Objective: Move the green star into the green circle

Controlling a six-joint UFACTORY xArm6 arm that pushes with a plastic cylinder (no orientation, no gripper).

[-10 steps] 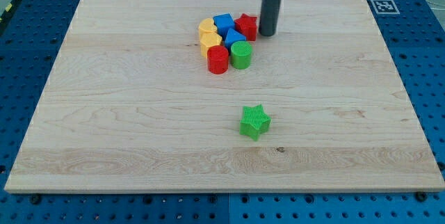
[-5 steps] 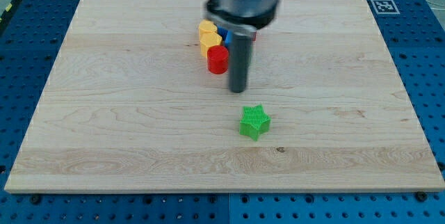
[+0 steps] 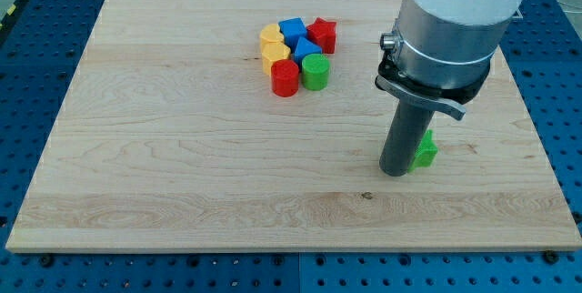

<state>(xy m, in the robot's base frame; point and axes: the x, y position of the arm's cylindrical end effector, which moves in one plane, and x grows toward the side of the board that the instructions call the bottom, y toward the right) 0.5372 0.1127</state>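
Task not complete. The green star (image 3: 425, 150) lies well apart from the green circle (image 3: 315, 72), at about 4 o'clock from it, on the right half of the board (image 3: 136, 147). Only the star's right part shows, as the rod covers the rest. My tip (image 3: 394, 173) is down on the board at the star's 8 o'clock side, touching it or just beside it; contact cannot be confirmed. No jaws are fitted: the arm ends in a plain rod, so there is nothing to stand apart or together. The green circle sits at the 5 o'clock corner of a tight cluster, touching the red cylinder (image 3: 285, 78) on its 9 o'clock side, with a blue block (image 3: 306, 50) just at its 12 o'clock. Two yellow blocks (image 3: 272, 44), a second blue block (image 3: 292, 28) and the red star (image 3: 322, 34) make up the rest. Judgement: the whole carry remains, a push toward 10 o'clock across open wood. From its present side the tip would drive the star toward 2 o'clock, away from the goal, so it likely needs to go round to the star's 4 o'clock side first. Room: the path between star and circle is free of blocks. The board's right edge is near at the star's 3 o'clock, with moderate margin; the bottom edge at 6 o'clock is no further off. The circle's 4 o'clock face is open for arrival.
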